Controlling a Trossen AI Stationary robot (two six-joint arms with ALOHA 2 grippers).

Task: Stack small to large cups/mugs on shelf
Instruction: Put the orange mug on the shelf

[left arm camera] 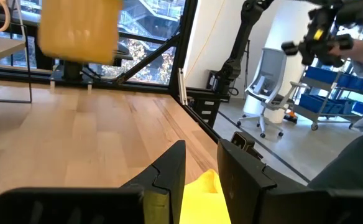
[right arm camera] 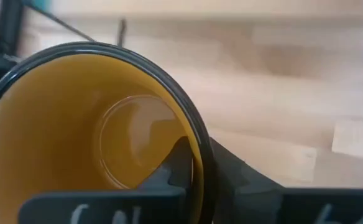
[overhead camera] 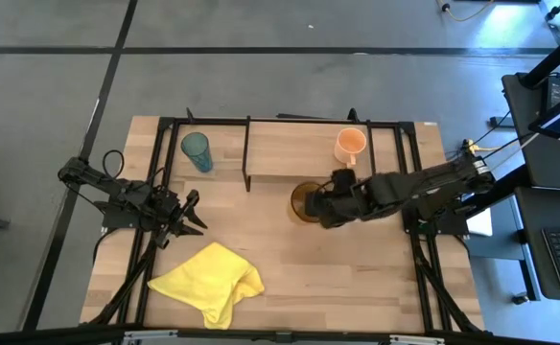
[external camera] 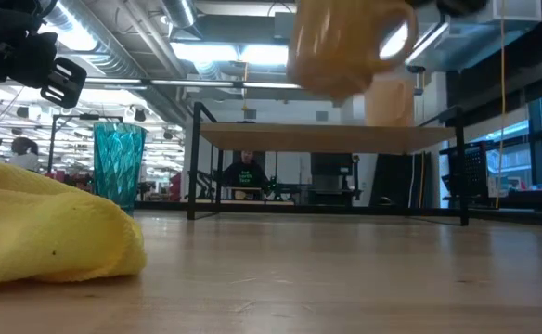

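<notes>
The right gripper (overhead camera: 320,205) has the amber-yellow mug (overhead camera: 305,203) pinched by its rim, one finger (right arm camera: 180,163) inside the mouth and the other outside the wall, closed tight on it. In the low view the mug (external camera: 343,44) hangs well clear of the tabletop (overhead camera: 357,259), up above the level of the shelf (external camera: 331,137), tilted with its handle out to one side. From above it sits just off the front edge of the shelf (overhead camera: 290,149), around the middle of the table.

On the shelf, near its right end, stands the small pale-orange mug (overhead camera: 350,146), upright. The teal tumbler (overhead camera: 197,150) stands upright too, near the table's far left corner, beside the shelf's left end; in the low view it (external camera: 118,167) rests on the tabletop itself.

The left gripper (overhead camera: 190,216) hovers over the left part of the table with nothing in it, its fingers (left arm camera: 169,177) parted by a narrow gap. Just beyond it, toward the near edge, lies a crumpled yellow cloth (overhead camera: 208,281).

Past the table's far edge, a person (external camera: 244,173) sits in the room behind.
</notes>
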